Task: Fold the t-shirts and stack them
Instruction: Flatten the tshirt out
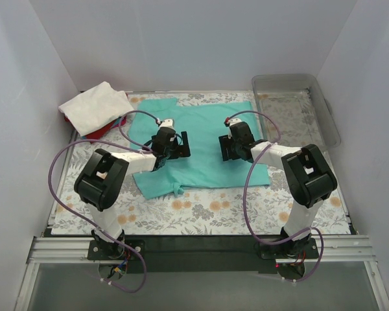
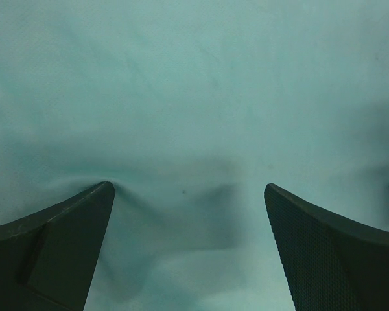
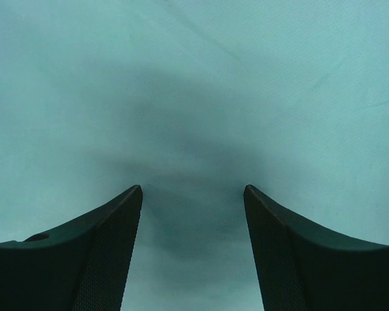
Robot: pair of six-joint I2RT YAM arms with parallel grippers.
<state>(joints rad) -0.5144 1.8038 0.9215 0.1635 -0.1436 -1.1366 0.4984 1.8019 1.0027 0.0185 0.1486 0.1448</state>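
At the far left a folded white t-shirt (image 1: 94, 107) lies on a red t-shirt (image 1: 98, 133), and in the middle of the floral cloth (image 1: 201, 207) the teal t-shirt (image 1: 204, 123) is spread flat. The left gripper (image 2: 189, 188) is down on its left half, jaws wide apart, one fingertip (image 2: 97, 197) dimpling the fabric, nothing held; the right gripper (image 3: 193, 188) sits low over its right half, jaws partly apart and empty. A clear tray (image 1: 292, 87) sits in the far right corner

The teal t-shirt (image 1: 204, 133) is matt, fine-knit cloth; the tray (image 1: 329, 115) clear, smooth plastic.
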